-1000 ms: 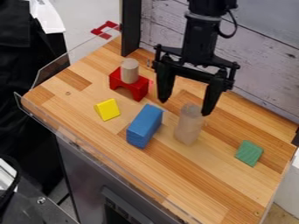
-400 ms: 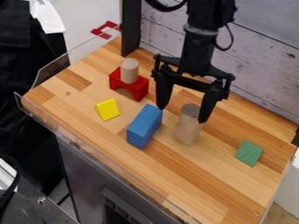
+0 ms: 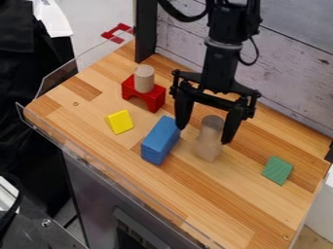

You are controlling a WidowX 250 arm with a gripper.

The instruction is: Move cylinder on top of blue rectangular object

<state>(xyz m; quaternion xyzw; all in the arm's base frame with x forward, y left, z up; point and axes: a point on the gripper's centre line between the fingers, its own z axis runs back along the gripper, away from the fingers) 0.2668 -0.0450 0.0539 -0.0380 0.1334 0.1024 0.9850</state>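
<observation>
Gripper (image 3: 203,134) spread wide over the upright wooden cylinder (image 3: 209,141)
The cylinder stands on a pale wooden block beside the blue rectangular block (image 3: 160,141), not on it; the fingers hang wide apart, one toward each side of it, though whether either touches cannot be told. A smaller cylinder (image 3: 144,79) stands on the red arch block (image 3: 153,98), near the yellow triangular block (image 3: 120,122).

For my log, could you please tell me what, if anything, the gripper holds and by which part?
Nothing is held: the black gripper is open, its fingers spread on either side of the tall tan cylinder.
</observation>
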